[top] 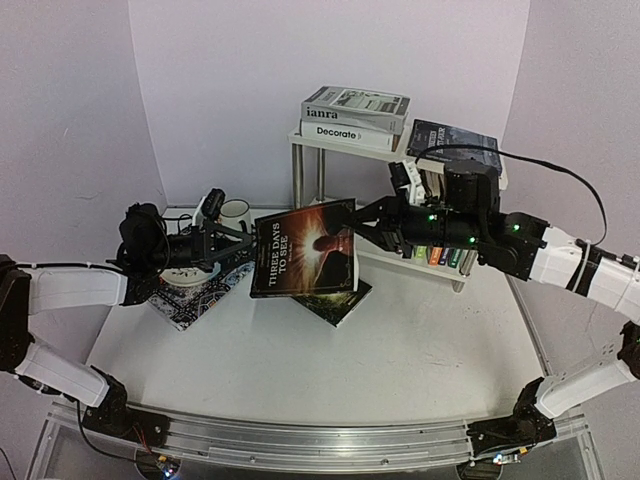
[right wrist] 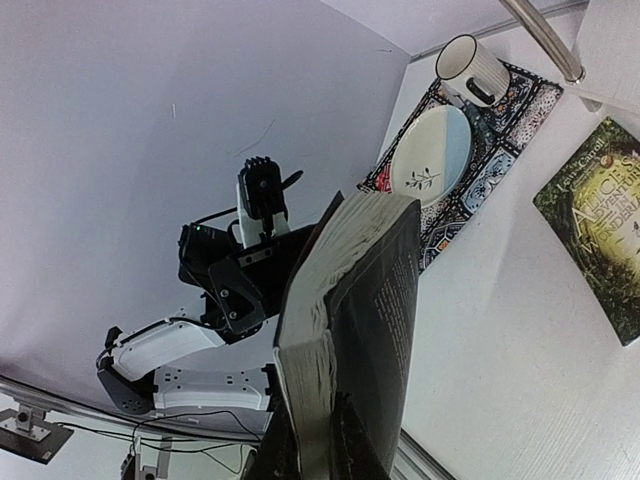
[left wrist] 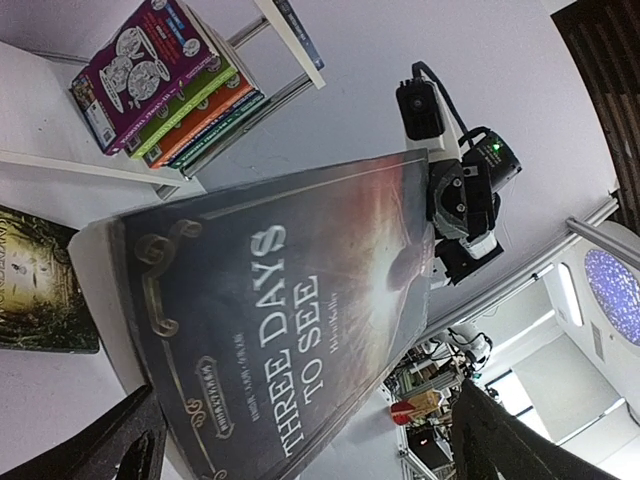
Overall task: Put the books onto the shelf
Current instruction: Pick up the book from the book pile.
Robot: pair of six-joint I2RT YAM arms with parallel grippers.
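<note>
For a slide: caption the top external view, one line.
Right hand holds Three Days to See book mid-air before the open left hand, shelf behind.

The dark book reads "THREE DAYS TO SEE" on its cover. A white book shows "Decorate" on its spine, and the grey book lying on it shows "ianra". The green book on the desk reads "ADVENTURES IN WONDERLAND".

One shelf, two books off it, one mug, one plate
</note>
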